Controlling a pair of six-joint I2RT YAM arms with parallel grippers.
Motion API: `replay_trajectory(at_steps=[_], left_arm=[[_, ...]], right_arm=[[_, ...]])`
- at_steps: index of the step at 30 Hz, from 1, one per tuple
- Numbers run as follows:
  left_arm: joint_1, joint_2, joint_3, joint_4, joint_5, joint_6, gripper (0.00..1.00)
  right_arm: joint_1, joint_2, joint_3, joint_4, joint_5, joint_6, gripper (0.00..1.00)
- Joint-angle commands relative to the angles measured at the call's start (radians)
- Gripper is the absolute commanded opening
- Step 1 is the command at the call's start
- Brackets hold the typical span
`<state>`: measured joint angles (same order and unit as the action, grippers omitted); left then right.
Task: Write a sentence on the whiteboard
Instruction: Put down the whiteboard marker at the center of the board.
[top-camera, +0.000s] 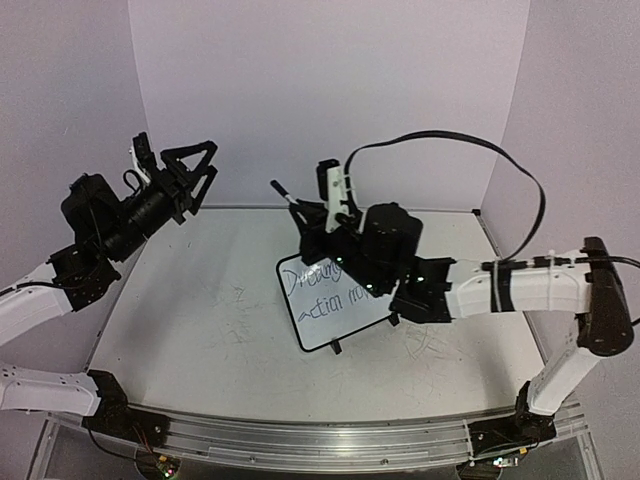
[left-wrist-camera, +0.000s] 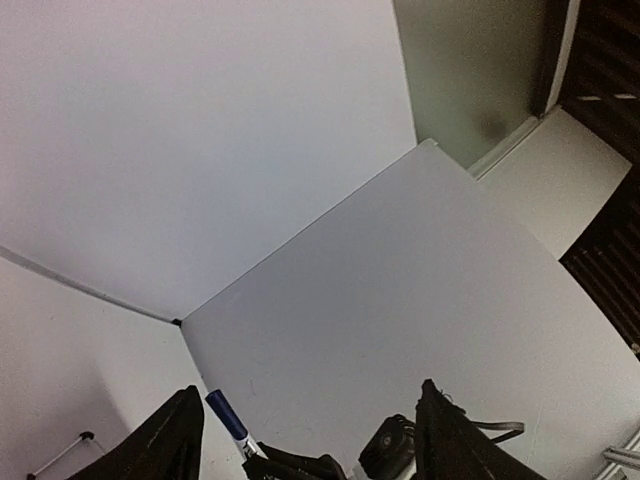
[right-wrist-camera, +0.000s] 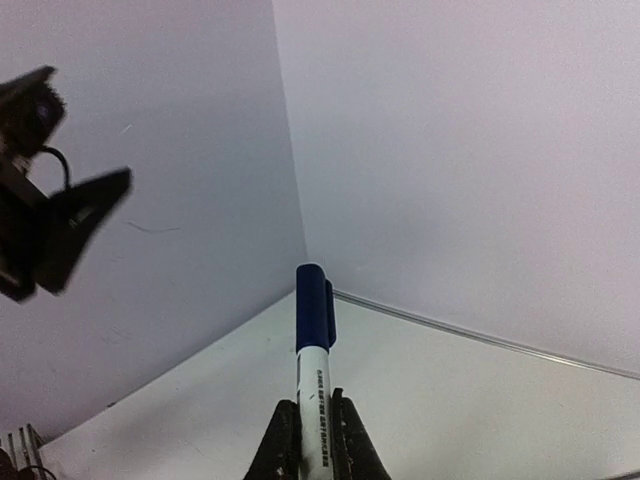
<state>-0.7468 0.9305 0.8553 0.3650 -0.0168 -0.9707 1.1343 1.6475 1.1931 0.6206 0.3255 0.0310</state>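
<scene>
The whiteboard lies under the right gripper, which pinches a capped marker, while the spread left gripper hangs well apart to the left.

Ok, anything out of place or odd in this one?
Nothing spilled or broken. The whiteboard sits skewed on the tabletop, partly hidden by the right arm. The marker in the right fingers is capped and points up. Faint grey scribbles mark the tabletop.
</scene>
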Motion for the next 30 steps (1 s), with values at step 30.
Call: replay_trajectory(at_steps=[30], left_arm=[[0.009,0.051,0.104,-0.126,0.077,0.269,0.84]], right_arm=[[-0.716,-0.422,-0.888,-0.263,-0.294,0.709,0.19]])
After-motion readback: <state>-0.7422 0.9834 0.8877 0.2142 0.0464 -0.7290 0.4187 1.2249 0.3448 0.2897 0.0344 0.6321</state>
